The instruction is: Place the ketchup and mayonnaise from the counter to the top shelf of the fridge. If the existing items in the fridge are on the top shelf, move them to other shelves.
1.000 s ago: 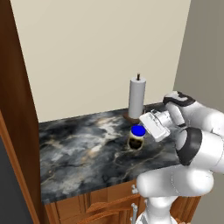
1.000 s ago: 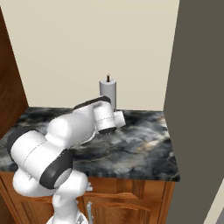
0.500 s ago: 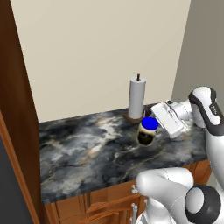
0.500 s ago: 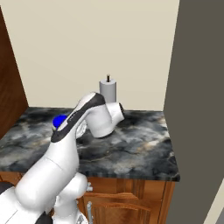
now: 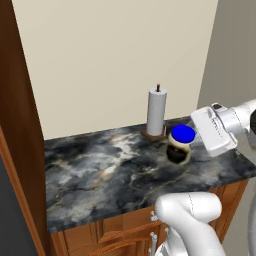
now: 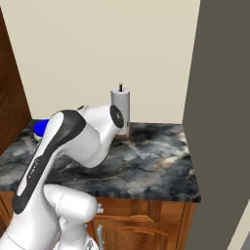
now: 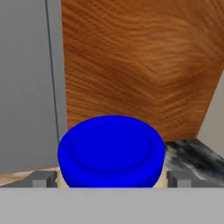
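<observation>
While its two dark fingertips (image 7: 44, 179) stand spread wide, one at each side of the blue lid, the gripper (image 7: 112, 180) looks straight at the mayonnaise jar (image 7: 112, 154), which sits between them and very close to the camera. The fingertips are closed against the jar's sides, gripping it. In the hand view the lid (image 7: 112, 148) is round and bright blue, with a strip of cream-coloured jar just below it.

From the left base view the white hand comes in from the right edge and its flat end sits just beside the jar (image 5: 179, 145), level with the lid. The jar is held upright in the gripper, lifted above the dark marbled counter (image 5: 100, 175). Just behind and to the left of it is a paper towel holder (image 5: 156, 113), a pale roll on a brown base with a thin dark pin at the top, set against the cream wall (image 5: 100, 60).

In the right base view the arm's bulky white link covers most of the jar; a bit of blue lid (image 6: 41, 127) peeps out at its left. The towel holder (image 6: 120, 105) rises behind the arm. A wooden panel (image 7: 140, 65) stands beyond the jar in the hand view, and wood cabinet fronts (image 6: 146, 224) run below the counter.
</observation>
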Robot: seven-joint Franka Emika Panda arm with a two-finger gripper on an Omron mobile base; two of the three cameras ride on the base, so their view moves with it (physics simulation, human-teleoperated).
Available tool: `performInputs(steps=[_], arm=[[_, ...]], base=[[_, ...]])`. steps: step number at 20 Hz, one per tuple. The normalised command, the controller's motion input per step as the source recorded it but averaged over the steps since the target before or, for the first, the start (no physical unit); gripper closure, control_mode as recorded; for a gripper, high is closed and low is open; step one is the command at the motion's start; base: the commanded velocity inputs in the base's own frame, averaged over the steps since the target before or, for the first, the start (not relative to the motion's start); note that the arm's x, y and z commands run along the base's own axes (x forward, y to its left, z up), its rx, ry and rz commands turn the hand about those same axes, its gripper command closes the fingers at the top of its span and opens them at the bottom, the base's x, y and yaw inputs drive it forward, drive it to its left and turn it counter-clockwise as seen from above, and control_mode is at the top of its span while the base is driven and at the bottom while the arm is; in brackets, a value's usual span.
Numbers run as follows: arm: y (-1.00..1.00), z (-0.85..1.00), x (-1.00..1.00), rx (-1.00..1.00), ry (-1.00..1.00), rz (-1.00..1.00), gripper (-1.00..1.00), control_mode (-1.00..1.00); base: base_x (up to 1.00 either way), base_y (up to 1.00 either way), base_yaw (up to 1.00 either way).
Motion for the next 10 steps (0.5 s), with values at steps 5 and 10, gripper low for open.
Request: performInputs(steps=[5,10], arm=[[-0.02,0.30,-0.39,-0.02,0.02,-0.03,1.00,1.00],[0.00,0.00,0.00,0.00,0.00,0.00,1.00,1.00]], base=[[-0.60,-0.29,-0.02],[-1.00,-0.64,-0.02]])
